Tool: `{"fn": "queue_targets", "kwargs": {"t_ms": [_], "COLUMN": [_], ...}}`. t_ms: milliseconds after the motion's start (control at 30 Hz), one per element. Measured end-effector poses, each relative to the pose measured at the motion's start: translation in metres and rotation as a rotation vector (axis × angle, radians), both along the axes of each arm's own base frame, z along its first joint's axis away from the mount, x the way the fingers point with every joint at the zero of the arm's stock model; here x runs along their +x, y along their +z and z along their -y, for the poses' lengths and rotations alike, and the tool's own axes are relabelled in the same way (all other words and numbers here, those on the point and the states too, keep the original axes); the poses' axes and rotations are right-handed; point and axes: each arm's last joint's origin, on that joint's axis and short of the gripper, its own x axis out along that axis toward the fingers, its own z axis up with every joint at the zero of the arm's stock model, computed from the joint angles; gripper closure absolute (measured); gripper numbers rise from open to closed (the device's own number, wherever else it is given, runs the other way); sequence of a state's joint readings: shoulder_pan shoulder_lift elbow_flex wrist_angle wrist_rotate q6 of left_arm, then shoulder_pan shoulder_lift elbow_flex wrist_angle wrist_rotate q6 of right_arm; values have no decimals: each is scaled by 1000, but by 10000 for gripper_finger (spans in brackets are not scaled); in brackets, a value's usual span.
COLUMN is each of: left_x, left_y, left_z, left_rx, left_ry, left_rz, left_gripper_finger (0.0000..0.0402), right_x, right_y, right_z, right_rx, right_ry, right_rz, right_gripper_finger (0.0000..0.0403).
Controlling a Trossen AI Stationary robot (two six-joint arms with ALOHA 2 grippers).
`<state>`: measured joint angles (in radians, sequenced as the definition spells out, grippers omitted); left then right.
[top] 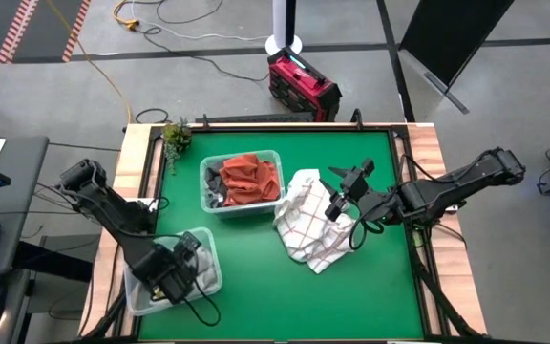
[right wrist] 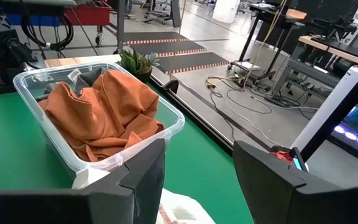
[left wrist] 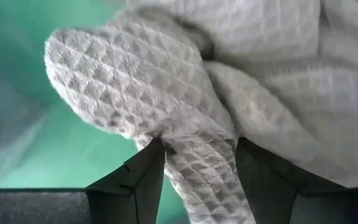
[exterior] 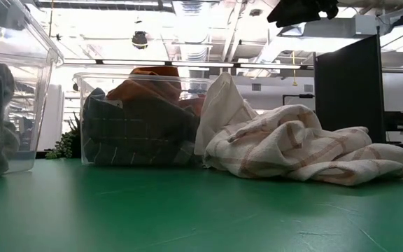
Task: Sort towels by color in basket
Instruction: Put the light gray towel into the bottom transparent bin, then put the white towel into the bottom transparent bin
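Left gripper (left wrist: 199, 180) down in clear bin (top: 134, 287), fingers part open over light grey towel (left wrist: 185, 106). Right gripper (right wrist: 197, 180) open, empty; red-grid towel (top: 313, 229) directly beneath, nearer than left.

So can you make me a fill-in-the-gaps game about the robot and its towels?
1. The left end effector is part open over a waffle-textured light ___ towel.
2. The rust orange-red towel lies in a clear plastic ___.
3. The white towel with thin red grid lines lies on the ___ table.
4. The right end effector holds ___.

Missing words: grey; bin; green; nothing
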<state>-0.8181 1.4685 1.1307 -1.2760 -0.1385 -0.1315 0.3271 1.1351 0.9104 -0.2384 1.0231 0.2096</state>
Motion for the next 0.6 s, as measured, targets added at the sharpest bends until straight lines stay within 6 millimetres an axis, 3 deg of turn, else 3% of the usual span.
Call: {"fn": "queue_targets", "kwargs": {"t_ms": [267, 433, 600], "left_x": [-3, -8, -5], "left_y": [22, 50, 78], "left_z": [-2, -7, -9], "left_rx": [18, 55, -4], "left_ry": [63, 142, 197], "left_rz": [-40, -70, 83], "left_gripper_finger": [212, 212, 212], "right_x": [0, 0, 0], "right_y": [0, 0, 0], "right_z": [0, 0, 0], "right_rx": [0, 1, 2], "right_ry": [0, 0, 2], "right_rz": [0, 1, 1], "right_gripper_finger": [184, 184, 184]}}
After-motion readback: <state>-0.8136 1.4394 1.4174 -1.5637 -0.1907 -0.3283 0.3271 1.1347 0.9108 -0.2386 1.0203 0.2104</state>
